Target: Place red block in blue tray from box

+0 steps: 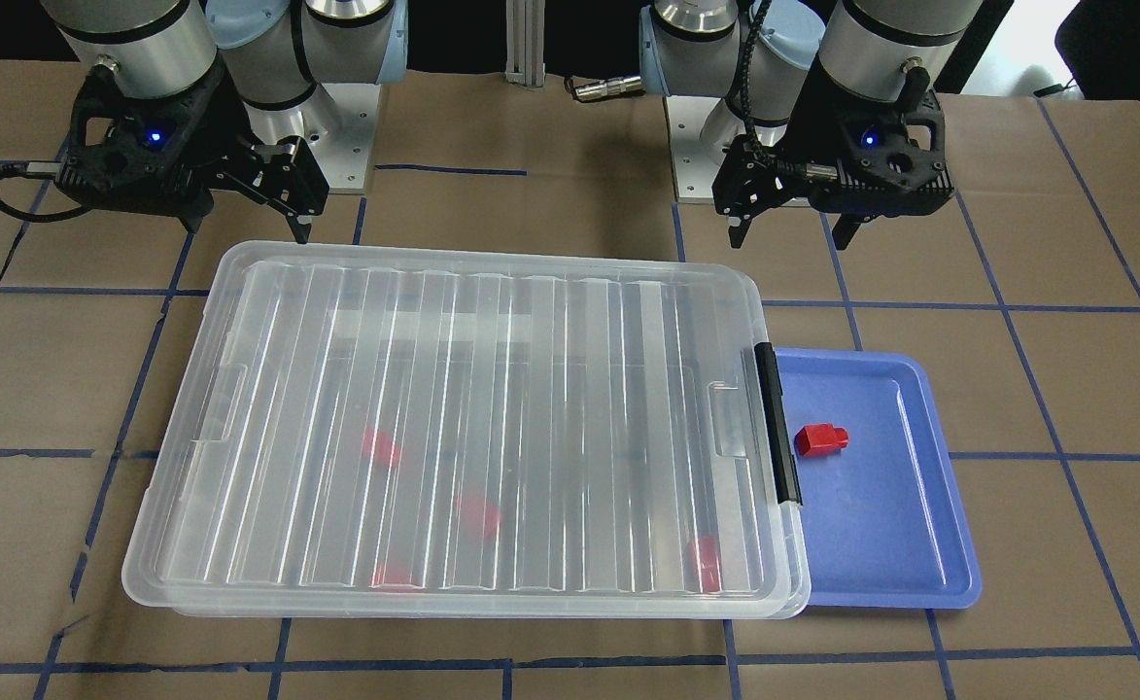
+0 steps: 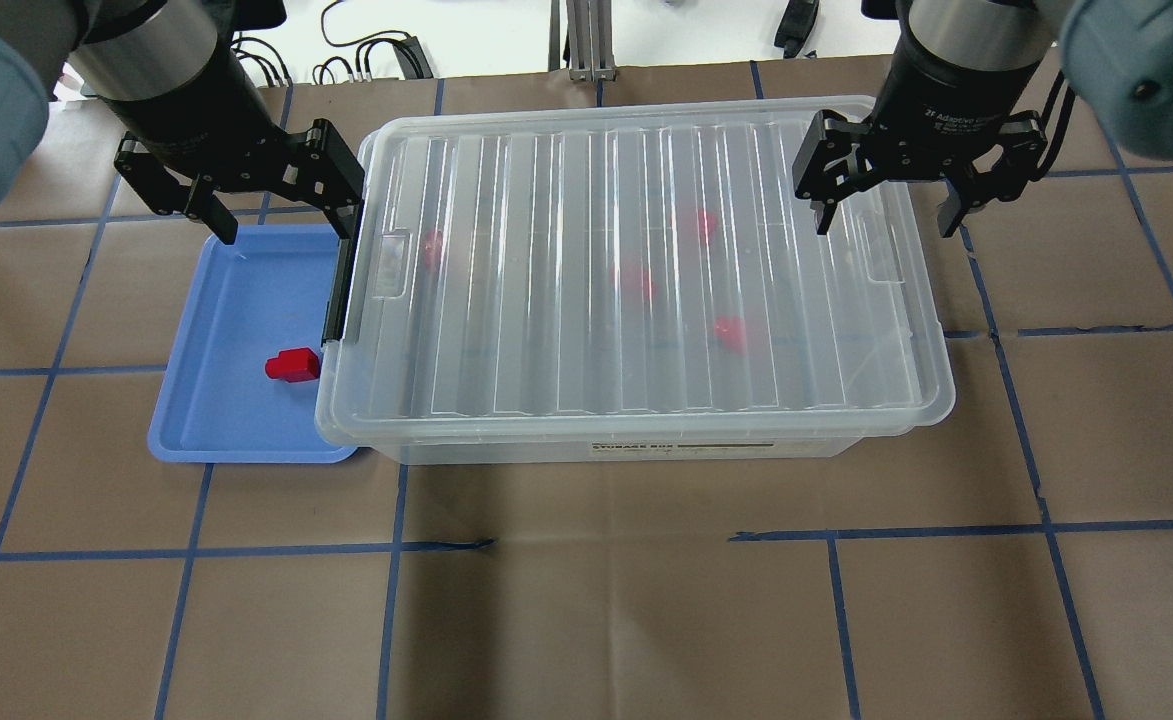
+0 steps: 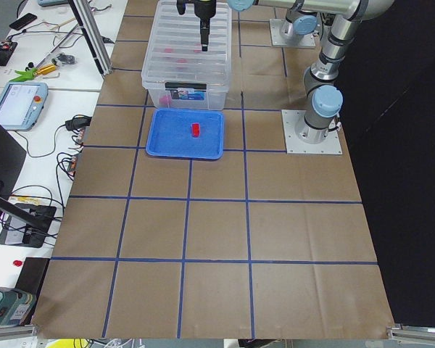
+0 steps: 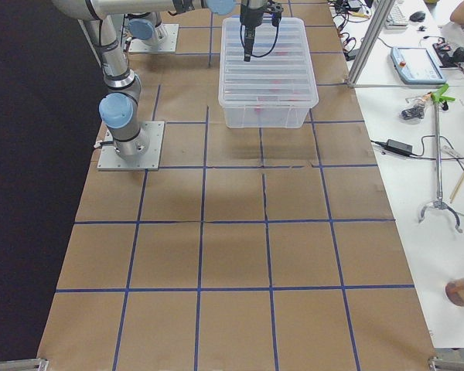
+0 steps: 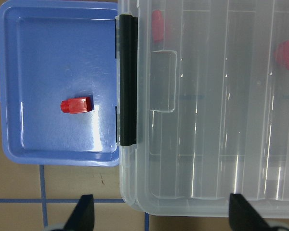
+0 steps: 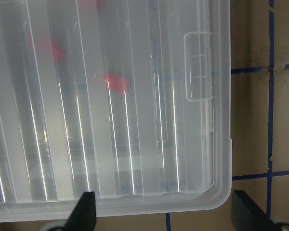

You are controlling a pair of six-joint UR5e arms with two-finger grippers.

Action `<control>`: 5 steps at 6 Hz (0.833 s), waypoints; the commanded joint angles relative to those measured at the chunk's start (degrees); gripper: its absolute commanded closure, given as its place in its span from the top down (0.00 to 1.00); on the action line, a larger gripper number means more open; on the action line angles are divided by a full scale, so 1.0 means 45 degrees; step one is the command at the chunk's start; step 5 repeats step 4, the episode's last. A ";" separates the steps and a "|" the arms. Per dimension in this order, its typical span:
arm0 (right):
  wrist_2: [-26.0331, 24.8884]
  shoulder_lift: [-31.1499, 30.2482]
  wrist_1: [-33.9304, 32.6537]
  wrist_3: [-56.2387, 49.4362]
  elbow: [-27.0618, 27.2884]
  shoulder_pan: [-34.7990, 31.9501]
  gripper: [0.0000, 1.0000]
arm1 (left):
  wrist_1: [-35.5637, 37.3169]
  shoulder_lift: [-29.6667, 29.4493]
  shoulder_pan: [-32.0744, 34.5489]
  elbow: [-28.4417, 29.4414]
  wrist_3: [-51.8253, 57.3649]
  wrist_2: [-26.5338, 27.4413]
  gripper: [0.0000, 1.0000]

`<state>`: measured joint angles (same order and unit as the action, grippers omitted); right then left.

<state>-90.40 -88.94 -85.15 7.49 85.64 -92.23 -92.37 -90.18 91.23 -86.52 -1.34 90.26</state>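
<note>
My L gripper (image 5: 164, 215) fingers (image 5: 85, 212) are spread wide, nothing held. R gripper (image 6: 163, 211) is the same, over the far corner of the large clear lidded plastic box (image 5: 207, 144). The small red plastic block (image 5: 76, 105) lies flat in the shallow blue plastic tray (image 5: 33, 57), ahead of L, long axis square to the black latch bar (image 5: 126, 79), stub pointing away. L is much nearer. Looks placed.

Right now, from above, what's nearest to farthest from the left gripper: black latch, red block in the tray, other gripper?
1. Black latch, right beside the left gripper.
2. Red block, in the blue tray.
3. Right gripper, at the box's other end.
</note>
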 commanded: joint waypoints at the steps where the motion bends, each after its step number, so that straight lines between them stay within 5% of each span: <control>1: 0.0010 0.0037 -0.0004 0.0113 -0.0222 -0.0013 1.00 | 0.0000 -0.0019 0.0000 0.0008 0.0004 0.0000 0.98; 5: 0.0087 0.0037 0.0016 0.0133 -0.0144 -0.0013 1.00 | 0.0000 0.0000 0.0000 -0.0011 0.0004 0.0000 0.98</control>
